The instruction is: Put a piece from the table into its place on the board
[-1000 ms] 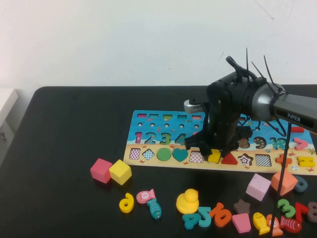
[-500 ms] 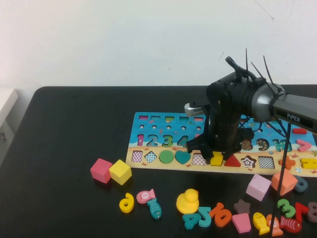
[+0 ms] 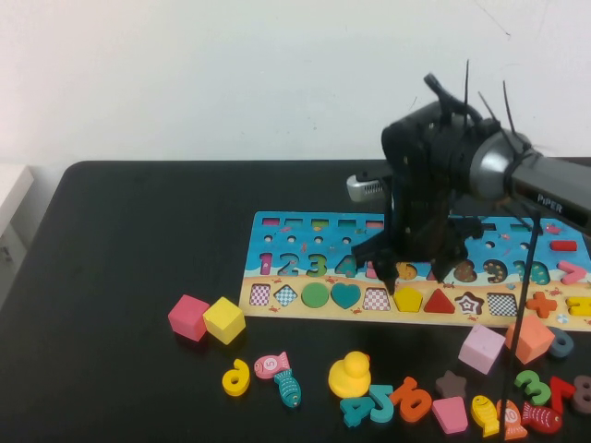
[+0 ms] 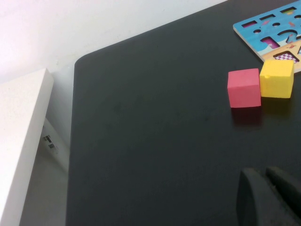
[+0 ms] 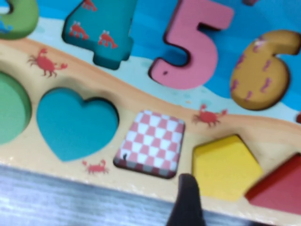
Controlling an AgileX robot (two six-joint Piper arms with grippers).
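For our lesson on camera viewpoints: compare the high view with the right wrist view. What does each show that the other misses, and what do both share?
Only the high view shows the right gripper raised above the board, the black table, the pink cube, yellow cube, duck and loose pieces. The left gripper is out of its frame.

Only the right wrist view shows close detail: small crabs printed on the sand and a dark jaw tip near the checkered empty slot.

Both show the yellow pentagon piece seated in its slot between that checkered slot and the red triangle, beyond the teal heart.
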